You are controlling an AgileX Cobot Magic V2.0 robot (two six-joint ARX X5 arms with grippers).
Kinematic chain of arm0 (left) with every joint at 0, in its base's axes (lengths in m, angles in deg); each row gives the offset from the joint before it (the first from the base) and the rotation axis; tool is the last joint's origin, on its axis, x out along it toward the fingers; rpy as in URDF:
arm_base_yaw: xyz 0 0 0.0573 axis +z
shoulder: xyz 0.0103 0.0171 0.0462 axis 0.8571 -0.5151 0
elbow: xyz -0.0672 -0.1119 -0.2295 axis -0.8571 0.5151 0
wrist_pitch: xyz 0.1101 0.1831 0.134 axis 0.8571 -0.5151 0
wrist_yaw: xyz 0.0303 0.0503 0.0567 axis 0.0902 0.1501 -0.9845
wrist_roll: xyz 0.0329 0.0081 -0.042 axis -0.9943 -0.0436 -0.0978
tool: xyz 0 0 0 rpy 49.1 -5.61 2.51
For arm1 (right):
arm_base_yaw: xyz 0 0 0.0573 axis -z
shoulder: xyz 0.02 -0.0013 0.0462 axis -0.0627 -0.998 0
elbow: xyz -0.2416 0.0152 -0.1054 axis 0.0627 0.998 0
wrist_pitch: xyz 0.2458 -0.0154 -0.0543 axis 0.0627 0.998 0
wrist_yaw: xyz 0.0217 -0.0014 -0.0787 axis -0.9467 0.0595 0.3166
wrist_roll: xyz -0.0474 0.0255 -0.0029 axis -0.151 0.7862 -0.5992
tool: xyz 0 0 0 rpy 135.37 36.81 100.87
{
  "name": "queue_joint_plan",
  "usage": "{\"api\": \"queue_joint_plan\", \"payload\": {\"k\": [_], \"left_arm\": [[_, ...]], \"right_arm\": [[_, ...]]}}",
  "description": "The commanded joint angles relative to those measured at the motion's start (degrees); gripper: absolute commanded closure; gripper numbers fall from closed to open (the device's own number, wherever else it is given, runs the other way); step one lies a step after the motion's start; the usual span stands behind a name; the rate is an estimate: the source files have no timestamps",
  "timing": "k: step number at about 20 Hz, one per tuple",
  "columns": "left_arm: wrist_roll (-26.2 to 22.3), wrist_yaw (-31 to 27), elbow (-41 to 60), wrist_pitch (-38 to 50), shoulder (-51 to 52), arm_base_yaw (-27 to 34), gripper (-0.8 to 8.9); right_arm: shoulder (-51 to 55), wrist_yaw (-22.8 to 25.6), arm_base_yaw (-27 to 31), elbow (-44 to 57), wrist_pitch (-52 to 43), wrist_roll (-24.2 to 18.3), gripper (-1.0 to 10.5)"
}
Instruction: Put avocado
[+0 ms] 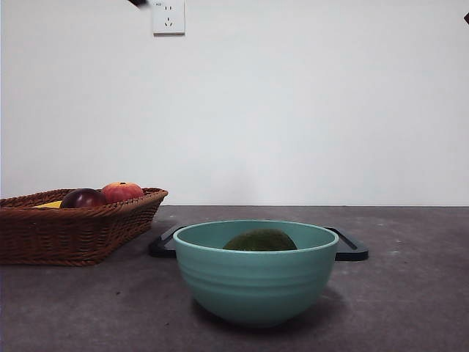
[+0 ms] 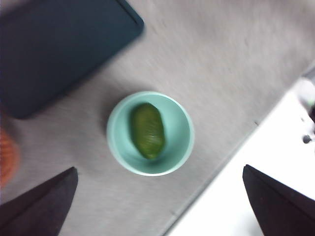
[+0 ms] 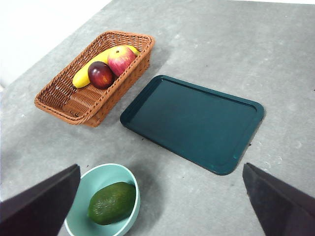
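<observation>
avocado: dark dull green, oval, slightly mottled skin; lies on its side at the bottom of the bowl, touching nothing else.
bowl: pale teal, round, smooth with faint ribs on the outer wall; stands on the desk just in front of the tray's near edge; holds only the avocado.
tray: dark teal, flat rectangle, rounded corners, low raised rim, smooth; bare inside; lies behind the bowl, to the right of the basket.
basket: brown woven wicker, rectangular, sloped walls; sits beside the tray's short edge.
basket contents: banana, yellow, curved; dark maroon fruit, round, glossy; red-orange fruit, round; all three bunched at one end.
desk: grey, matte, lightly speckled.
left gripper: jaws spread wide, holding nothing, high above the bowl.
right gripper: jaws spread wide, empty, high above the desk near the bowl.
</observation>
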Motion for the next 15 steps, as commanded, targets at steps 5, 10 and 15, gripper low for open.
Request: {"api": "queue_joint_plan", "payload": {"k": [5,10,15], "left_arm": [[2.8,-8.39,18.1,6.71,19.17,-0.74,2.52],[2.95,-9.64,30.69,11.41,34.4,-0.74,2.52],[2.54,-10.16,32.81,10.95,43.23,-0.74,2.52]], "right_arm": [[-0.28,-1.97,-0.24,-0.81,-0.57,-0.04,4.0],[-0.33,-4.09,-0.24,-0.81,-0.55,-0.04,4.0],[-0.37,-4.2,-0.42,-0.81,-0.07,1.09,4.0]]}}
